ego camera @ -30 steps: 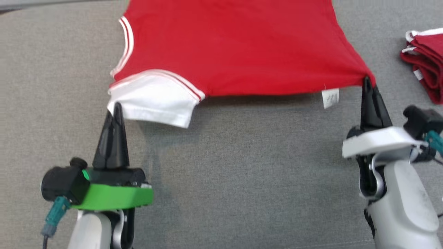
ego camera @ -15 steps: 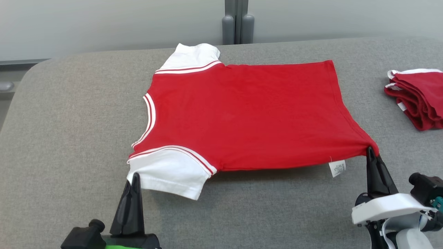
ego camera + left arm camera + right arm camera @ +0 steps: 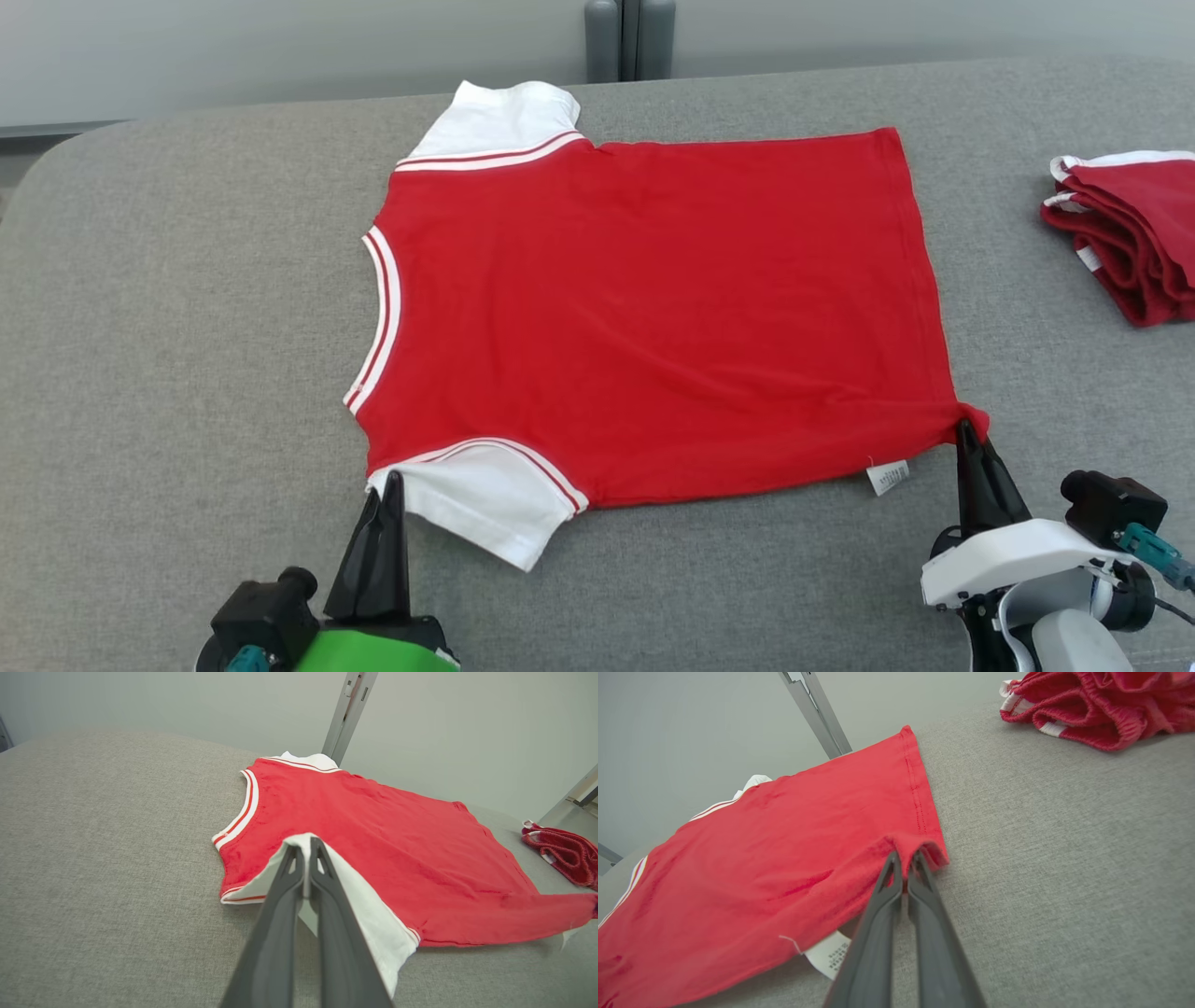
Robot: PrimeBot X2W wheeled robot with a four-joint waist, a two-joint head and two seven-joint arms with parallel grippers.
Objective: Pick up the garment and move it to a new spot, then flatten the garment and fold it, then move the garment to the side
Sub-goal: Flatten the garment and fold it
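The garment point(image 3: 644, 308) is a red T-shirt with white sleeves and striped trim, spread nearly flat on the grey padded table point(image 3: 168, 308). Its neck faces left and its hem faces right. My left gripper point(image 3: 392, 478) is shut on the edge of the near white sleeve point(image 3: 485, 495), seen up close in the left wrist view point(image 3: 306, 845). My right gripper point(image 3: 964, 427) is shut on the near hem corner, which bunches around the fingertips in the right wrist view point(image 3: 903, 856). A white care label point(image 3: 888, 477) hangs at the near edge beside that corner.
A folded pile of red and white clothes point(image 3: 1130, 233) lies at the table's right edge, also seen in the right wrist view point(image 3: 1097, 709). A grey post point(image 3: 630, 37) stands behind the table's far edge against a pale wall. Bare grey cloth surrounds the shirt on the left and near side.
The head camera has tilted up, so more of the table shows. The shirt's near edge, held raised by both grippers before, has come down and lies closer to the table.
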